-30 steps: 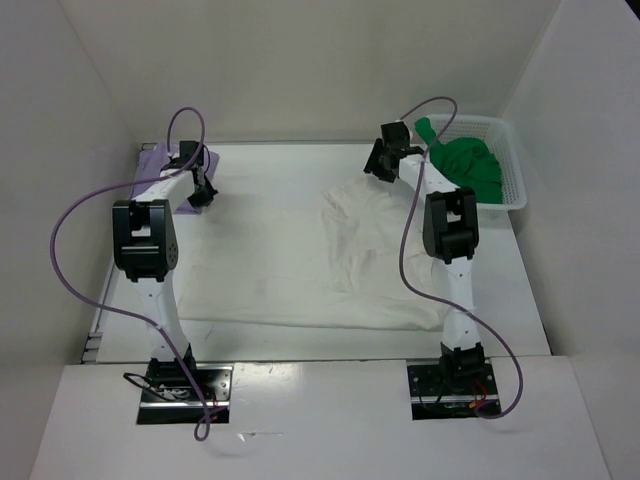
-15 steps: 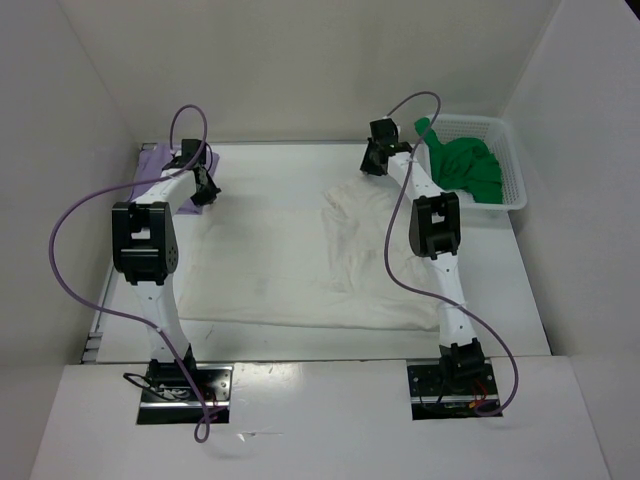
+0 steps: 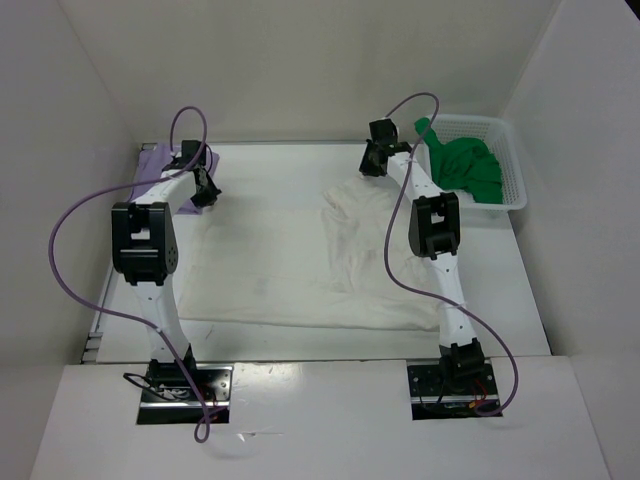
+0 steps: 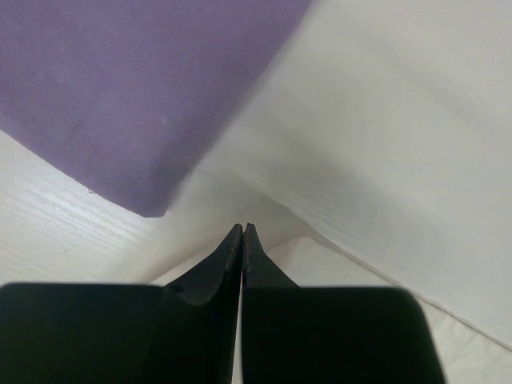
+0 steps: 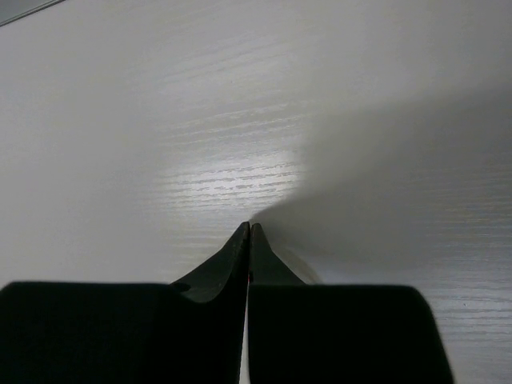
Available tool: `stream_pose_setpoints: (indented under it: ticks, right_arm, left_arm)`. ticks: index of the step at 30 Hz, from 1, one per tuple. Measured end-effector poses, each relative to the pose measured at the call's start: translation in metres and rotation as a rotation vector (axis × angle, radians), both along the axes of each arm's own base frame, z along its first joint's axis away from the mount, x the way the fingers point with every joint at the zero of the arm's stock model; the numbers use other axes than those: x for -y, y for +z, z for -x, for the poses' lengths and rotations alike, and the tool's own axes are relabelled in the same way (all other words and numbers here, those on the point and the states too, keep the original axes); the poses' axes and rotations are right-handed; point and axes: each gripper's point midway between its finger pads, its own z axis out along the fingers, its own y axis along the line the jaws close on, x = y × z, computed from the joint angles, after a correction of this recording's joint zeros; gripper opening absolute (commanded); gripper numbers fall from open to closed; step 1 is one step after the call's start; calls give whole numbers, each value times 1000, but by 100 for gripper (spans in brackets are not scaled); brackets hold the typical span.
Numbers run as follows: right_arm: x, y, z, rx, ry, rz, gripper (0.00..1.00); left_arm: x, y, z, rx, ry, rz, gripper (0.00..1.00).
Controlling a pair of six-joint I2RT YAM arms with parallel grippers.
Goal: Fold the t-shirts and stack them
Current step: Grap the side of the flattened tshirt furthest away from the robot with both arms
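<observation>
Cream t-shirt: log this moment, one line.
cream t-shirt: spread out | left fingers: shut on far-left edge | right fingers: shut on far-right edge | green t-shirt: in basket

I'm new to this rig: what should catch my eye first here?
A cream shirt sprawls across the table, the left gripper and right gripper each shut on its far edge. A green shirt fills the basket at far right; a purple shirt lies at far left.
</observation>
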Motion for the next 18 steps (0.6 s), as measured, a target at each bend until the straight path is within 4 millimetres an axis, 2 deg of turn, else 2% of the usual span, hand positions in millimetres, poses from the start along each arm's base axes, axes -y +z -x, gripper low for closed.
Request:
stream_pose_setpoints:
  ticks: [6,9,12,15,18]
  right_arm:
    - [4,4,3,-16,8,-28,0]
    - [16,18,19,-45,8,-66,0]
    - [40,53,41,-46,-21,-100,0]
    - [62,100,61,4,-50,-122,0]
    - [74,140,83,65,-68,-136,0]
  left_arm:
    - [2,8,-3,27,14,20,0]
    - [4,15,-2,42,10,25,0]
    - [6,24,3,56,2,34,0]
    - [10,35,12,74,-11,51,0]
    - [12,47,22,94,-20,64,0]
